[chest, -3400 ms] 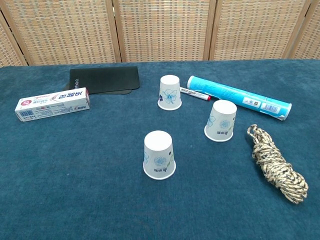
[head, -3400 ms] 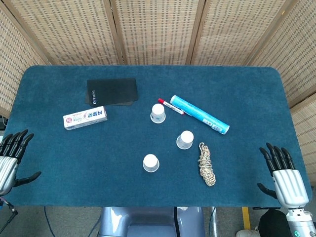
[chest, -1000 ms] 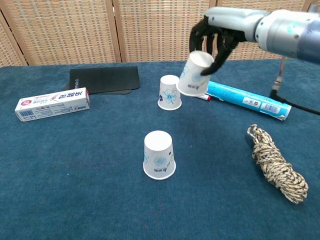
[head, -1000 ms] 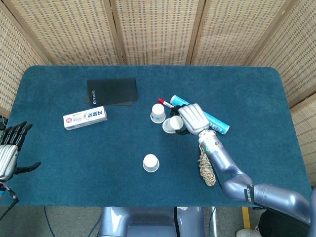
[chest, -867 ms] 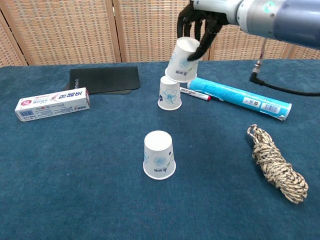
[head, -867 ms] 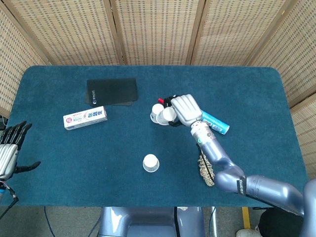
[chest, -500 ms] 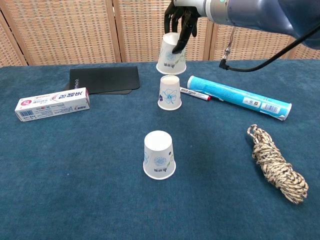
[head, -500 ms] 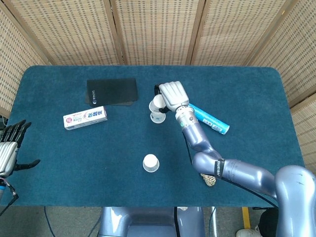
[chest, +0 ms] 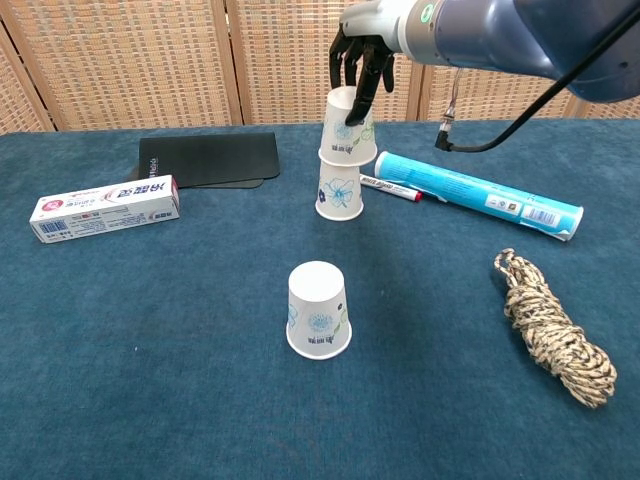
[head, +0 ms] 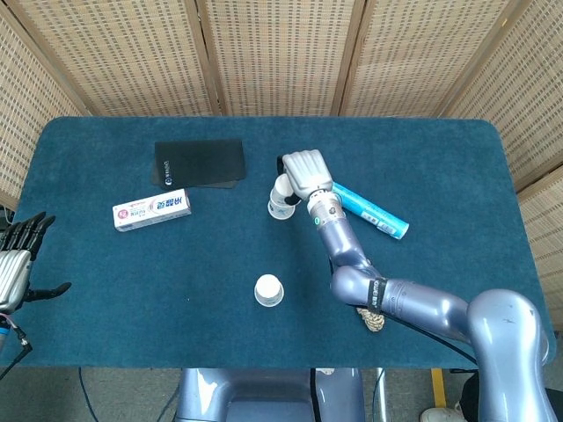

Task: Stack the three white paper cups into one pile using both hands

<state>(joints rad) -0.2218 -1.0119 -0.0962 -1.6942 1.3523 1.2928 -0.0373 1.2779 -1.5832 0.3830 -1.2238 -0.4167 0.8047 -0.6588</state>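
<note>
Lowering held cup (chest: 345, 125) onto second cup (chest: 339, 190).

Two inverted white cups (chest: 342, 160) stacked, third cup (chest: 319, 310) apart, nearer.

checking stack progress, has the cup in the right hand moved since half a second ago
Yes. The held cup has dropped onto the far cup, closing the earlier gap.

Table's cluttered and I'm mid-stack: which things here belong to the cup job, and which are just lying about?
Job:
- held cup, in the right hand
- far cup under it
- near cup
- left hand, idle

Lying about:
- toothpaste box
- black pad
- red marker
- blue tube
- rope bundle
</note>
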